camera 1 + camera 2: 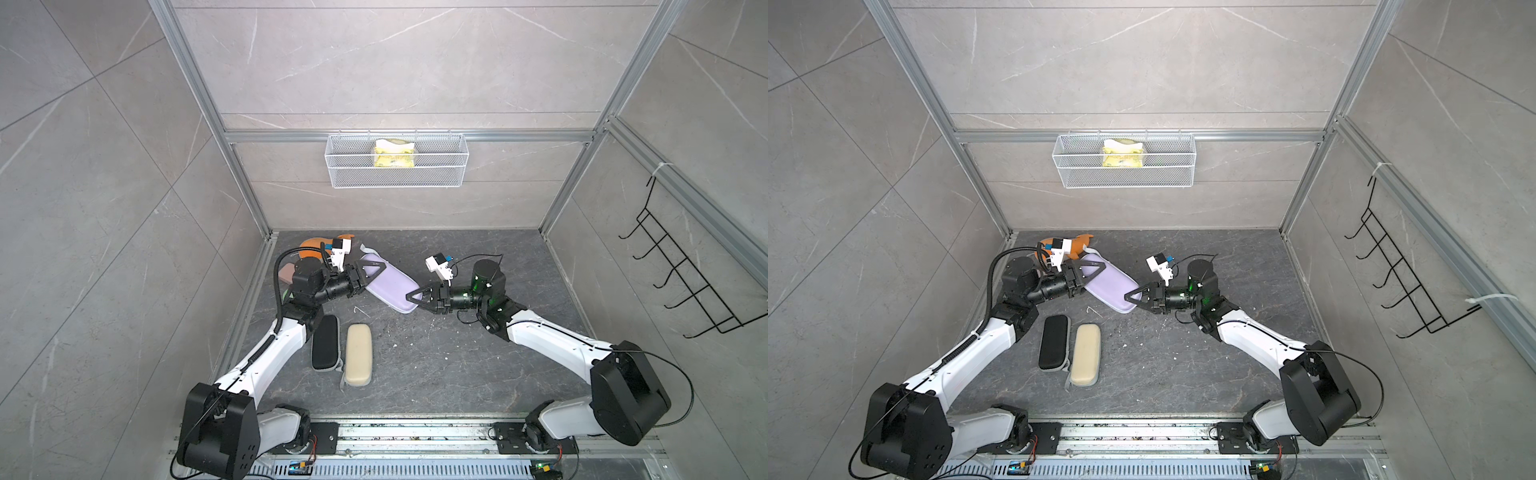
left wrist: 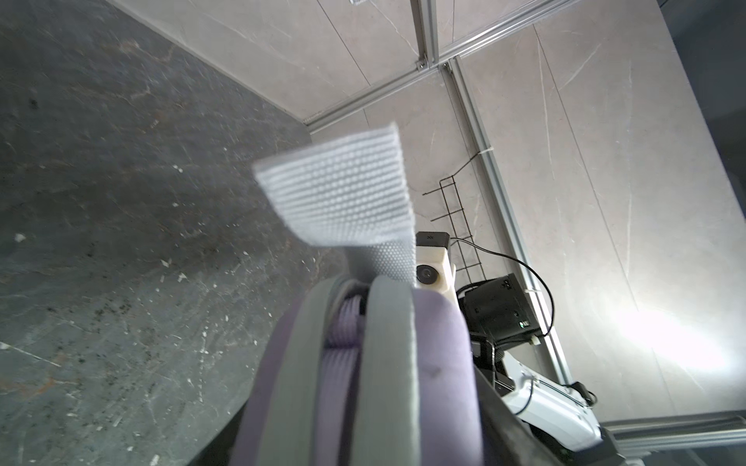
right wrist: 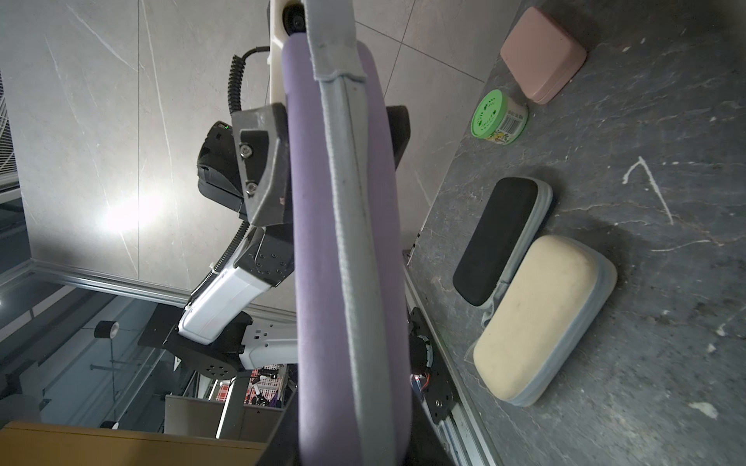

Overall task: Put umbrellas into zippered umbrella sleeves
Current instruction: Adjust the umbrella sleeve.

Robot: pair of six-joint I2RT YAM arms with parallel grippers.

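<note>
A lavender sleeve [image 1: 388,286] was pinched at its 10 o'clock end by the left gripper [image 1: 376,272], at 4 o'clock by the right gripper [image 1: 413,297]; black sleeve [image 1: 325,348] and cream sleeve [image 1: 359,354] were seen at its 7 o'clock

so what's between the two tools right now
The lavender sleeve spans the gap, with the left tool gripping one end and the right tool the other, in both top views.

Orange plush [image 1: 311,243], pink case [image 1: 285,274] mostly hidden behind left arm [image 1: 274,345]
</note>
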